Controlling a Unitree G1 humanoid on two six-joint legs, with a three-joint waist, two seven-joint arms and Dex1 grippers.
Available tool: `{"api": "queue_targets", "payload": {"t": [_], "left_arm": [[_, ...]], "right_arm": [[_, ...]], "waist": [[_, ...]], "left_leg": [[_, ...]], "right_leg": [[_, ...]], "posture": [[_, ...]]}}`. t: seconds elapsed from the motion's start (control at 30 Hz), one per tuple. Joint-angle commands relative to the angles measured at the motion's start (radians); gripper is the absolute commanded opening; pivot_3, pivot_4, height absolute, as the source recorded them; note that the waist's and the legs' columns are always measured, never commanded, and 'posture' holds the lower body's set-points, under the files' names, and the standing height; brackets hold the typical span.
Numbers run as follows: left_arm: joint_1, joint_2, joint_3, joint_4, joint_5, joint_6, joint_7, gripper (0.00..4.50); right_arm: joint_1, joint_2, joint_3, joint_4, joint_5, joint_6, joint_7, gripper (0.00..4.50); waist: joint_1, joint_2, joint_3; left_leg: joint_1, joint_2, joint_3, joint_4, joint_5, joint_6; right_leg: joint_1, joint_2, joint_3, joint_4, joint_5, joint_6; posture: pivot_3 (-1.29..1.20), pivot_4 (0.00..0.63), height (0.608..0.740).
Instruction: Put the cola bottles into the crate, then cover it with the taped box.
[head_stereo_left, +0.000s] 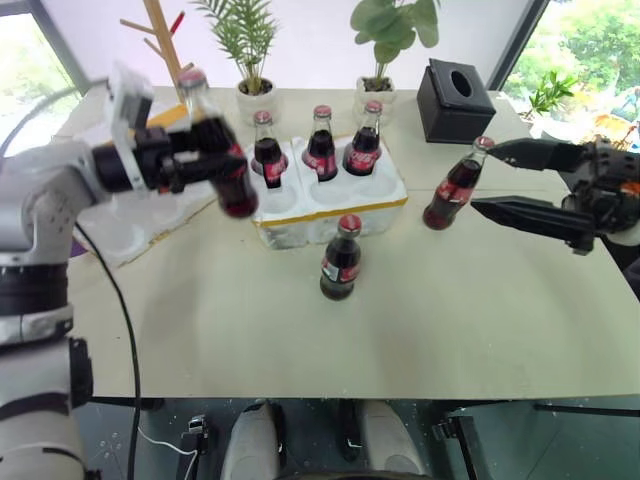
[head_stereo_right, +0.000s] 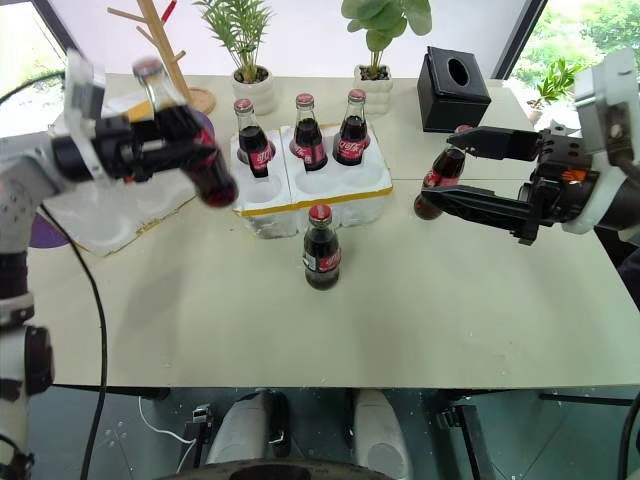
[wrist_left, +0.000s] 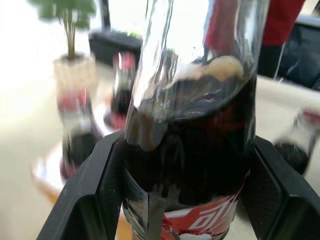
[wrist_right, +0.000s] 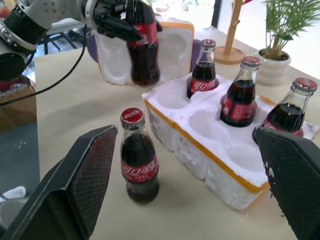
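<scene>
Left claw (head_stereo_left: 205, 160) pinching a cola bottle (head_stereo_left: 218, 150) aloft; right claw (head_stereo_left: 500, 180) spread.
Three bottles (head_stereo_left: 322, 143) stand in the crate's (head_stereo_left: 330, 205) back wells — red labels with white script, unreadable — one (head_stereo_left: 341, 260) stands on the bench (head_stereo_left: 400, 320), another (head_stereo_left: 455, 186) by the right claw's fingers.

The pale surface (head_stereo_left: 300, 340) carries the crate (head_stereo_left: 330, 205) near its middle, a cola bottle (head_stereo_left: 341, 258) standing just in front of it, the taped box (head_stereo_right: 110, 215) lying open at the left, and a black tissue box (head_stereo_left: 453, 100) and two potted plants (head_stereo_left: 258, 95) at the back.
</scene>
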Motion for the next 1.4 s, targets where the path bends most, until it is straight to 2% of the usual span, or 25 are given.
{"api": "queue_targets", "payload": {"t": [0.03, 0.2, 0.4, 0.6, 0.83, 0.9, 0.97, 1.07, 1.17, 1.3, 1.4], "left_arm": [[-0.083, -0.065, -0.048, 0.113, 0.067, -0.107, -0.009, 2.57], [-0.131, -0.123, -0.120, 0.231, 0.159, -0.226, -0.063, 2.57], [-0.116, -0.139, -0.128, 0.264, 0.191, -0.260, -0.093, 2.57], [-0.040, -0.187, -0.174, 0.268, 0.268, -0.346, -0.064, 2.57], [0.005, -0.227, -0.165, 0.296, 0.313, -0.366, -0.010, 2.57], [0.010, -0.222, -0.156, 0.289, 0.308, -0.360, -0.015, 3.62], [0.017, -0.209, -0.143, 0.263, 0.293, -0.341, -0.026, 4.45], [0.027, -0.173, -0.108, 0.194, 0.268, -0.300, -0.024, 4.45], [0.043, -0.104, -0.050, 0.065, 0.186, -0.188, -0.056, 4.45], [0.082, 0.039, 0.051, -0.155, 0.001, 0.051, -0.114, 4.45], [0.150, 0.135, 0.111, -0.303, -0.130, 0.187, -0.151, 4.45]], "right_arm": [[-0.017, 0.012, -0.004, -0.008, -0.016, -0.028, -0.024, 4.50], [-0.002, 0.025, -0.007, -0.022, -0.026, -0.030, -0.041, 4.50], [0.015, 0.034, -0.011, -0.026, -0.034, -0.032, -0.059, 4.50], [0.017, 0.053, 0.034, -0.022, -0.066, -0.053, -0.064, 4.50], [0.017, 0.067, 0.090, -0.026, -0.113, -0.085, -0.039, 4.50], [0.016, 0.073, 0.101, -0.020, -0.121, -0.089, -0.037, 4.50], [0.024, 0.078, 0.112, -0.019, -0.129, -0.091, -0.035, 4.50], [0.043, 0.087, 0.130, -0.019, -0.139, -0.086, -0.036, 4.50], [0.079, 0.097, 0.154, -0.045, -0.180, -0.120, -0.027, 4.50], [0.108, 0.144, 0.194, -0.073, -0.197, -0.139, -0.034, 4.50], [0.112, 0.187, 0.269, -0.088, -0.231, -0.161, -0.030, 4.50]], "waist": [[-0.001, 0.000, 0.000], [-0.010, 0.000, 0.000], [-0.005, 0.000, 0.000], [-0.003, 0.000, 0.000], [-0.006, 0.000, 0.000], [-0.006, 0.000, 0.000], [-0.006, 0.000, 0.000], [-0.006, 0.000, 0.000], [-0.009, 0.000, 0.000], [-0.013, 0.000, 0.000], [-0.011, 0.001, 0.000]], "left_leg": [[0.000, 0.000, 0.000, 0.000, 0.000, 0.000], [-0.001, 0.001, 0.000, 0.000, 0.000, 0.000], [-0.001, 0.001, 0.000, -0.002, 0.000, 0.000], [-0.001, 0.000, 0.000, -0.001, 0.000, 0.000], [-0.001, 0.001, -0.001, -0.001, 0.000, 0.000], [-0.001, 0.001, -0.001, -0.001, 0.000, 0.000], [-0.001, 0.001, 0.000, -0.001, 0.000, 0.000], [-0.001, 0.001, -0.001, -0.001, 0.000, 0.000], [-0.001, 0.001, -0.001, -0.001, 0.000, 0.000], [0.000, 0.002, -0.001, -0.001, 0.000, 0.000], [0.001, 0.002, 0.000, -0.001, 0.000, 0.000]], "right_leg": [[0.000, 0.000, 0.000, 0.000, 0.000, 0.000], [-0.002, 0.001, 0.000, 0.000, 0.001, 0.001], [-0.003, 0.002, 0.000, 0.001, 0.001, 0.001], [-0.002, 0.001, 0.000, 0.000, 0.001, 0.001], [-0.002, 0.001, 0.000, 0.001, 0.001, 0.001], [-0.002, 0.001, 0.000, 0.001, 0.001, 0.001], [-0.002, 0.001, 0.000, 0.001, 0.001, 0.001], [-0.002, 0.001, 0.000, 0.001, 0.001, 0.001], [-0.002, 0.001, 0.000, 0.002, 0.001, 0.001], [-0.002, 0.002, 0.000, 0.002, 0.001, 0.001], [-0.002, 0.001, 0.001, 0.003, 0.001, 0.001]], "posture": [[0.00, 0.150, 0.740], [0.00, 0.150, 0.740], [0.00, 0.150, 0.740], [0.00, 0.150, 0.740], [0.00, 0.150, 0.740], [0.00, 0.150, 0.740], [0.00, 0.150, 0.740], [0.00, 0.150, 0.740], [0.00, 0.150, 0.740], [0.00, 0.150, 0.740], [0.00, 0.150, 0.740]]}}
